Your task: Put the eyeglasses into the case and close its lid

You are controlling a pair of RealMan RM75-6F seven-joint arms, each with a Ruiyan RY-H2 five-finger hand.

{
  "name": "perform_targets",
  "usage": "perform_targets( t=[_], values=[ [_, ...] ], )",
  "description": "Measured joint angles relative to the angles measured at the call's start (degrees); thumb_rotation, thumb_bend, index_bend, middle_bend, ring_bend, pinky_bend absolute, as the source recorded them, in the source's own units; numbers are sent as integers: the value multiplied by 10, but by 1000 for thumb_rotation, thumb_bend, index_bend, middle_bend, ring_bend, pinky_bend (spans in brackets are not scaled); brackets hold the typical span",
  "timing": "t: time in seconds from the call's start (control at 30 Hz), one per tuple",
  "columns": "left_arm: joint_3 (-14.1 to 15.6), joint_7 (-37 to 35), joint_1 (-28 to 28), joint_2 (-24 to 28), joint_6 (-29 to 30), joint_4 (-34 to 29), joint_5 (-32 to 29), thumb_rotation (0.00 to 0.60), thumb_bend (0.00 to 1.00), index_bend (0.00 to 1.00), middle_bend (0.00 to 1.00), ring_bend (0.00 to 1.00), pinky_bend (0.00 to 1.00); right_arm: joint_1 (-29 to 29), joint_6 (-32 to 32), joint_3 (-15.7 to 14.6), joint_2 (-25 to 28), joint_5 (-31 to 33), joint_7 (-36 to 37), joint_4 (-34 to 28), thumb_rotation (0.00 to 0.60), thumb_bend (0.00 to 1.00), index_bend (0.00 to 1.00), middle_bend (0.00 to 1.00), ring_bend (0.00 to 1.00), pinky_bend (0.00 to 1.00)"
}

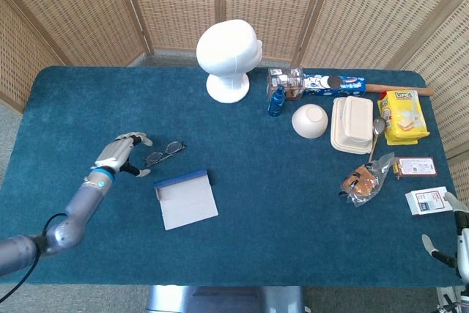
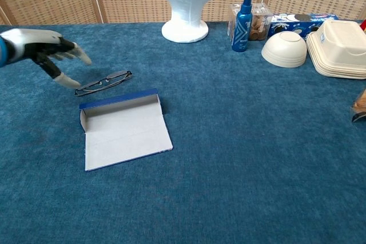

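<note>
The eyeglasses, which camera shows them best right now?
The chest view: the eyeglasses lie folded on the cloth behind the open case, frame and lenses distinct. The head view shows them smaller, just right of the left hand.

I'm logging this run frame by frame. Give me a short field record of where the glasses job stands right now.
glasses: folded eyeglasses lying on the table, just behind the case, not yet picked up
case: blue case open, lid flat, nothing inside
left hand: left hand open, fingers spread, beside the left end of the glasses; contact cannot be told
right hand: right hand at the table's near right edge, mostly out of frame, holding nothing visible
task stage: reaching; glasses not in case, lid not closed
</note>
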Motion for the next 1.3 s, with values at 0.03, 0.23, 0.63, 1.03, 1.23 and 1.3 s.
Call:
perform_targets(
  t=[0.03,0.23,0.63,1.03,1.23,1.3],
  values=[
    [4,3,-11,-10,-6,12,-10,600,204,279,134,57,40,-1,2,1,1,0,0,-1,592,258,105,176,35,156],
    [22,6,-48,-54,-23,61,-35,600,243,301,135,54,49,-8,10,3,7,2,-2,-6,593,258,106,177,34,156],
    [42,-14,-67,-74,-26,97,-44,600,251,302,135,46,55,-17,19,7,14,4,-6,-16,595,258,105,176,34,156],
    [53,-21,-77,-87,-22,120,-42,600,293,330,135,40,62,-23,20,9,16,11,-3,-16,593,254,101,176,22,156],
    [61,-11,-84,-88,-20,122,-40,600,332,346,133,25,66,-28,25,11,18,13,8,-15,591,252,94,174,17,157],
    [66,-3,-87,-88,-19,121,-39,600,348,353,133,17,67,-31,29,12,19,13,11,-15,579,251,94,174,15,156]
  ],
)
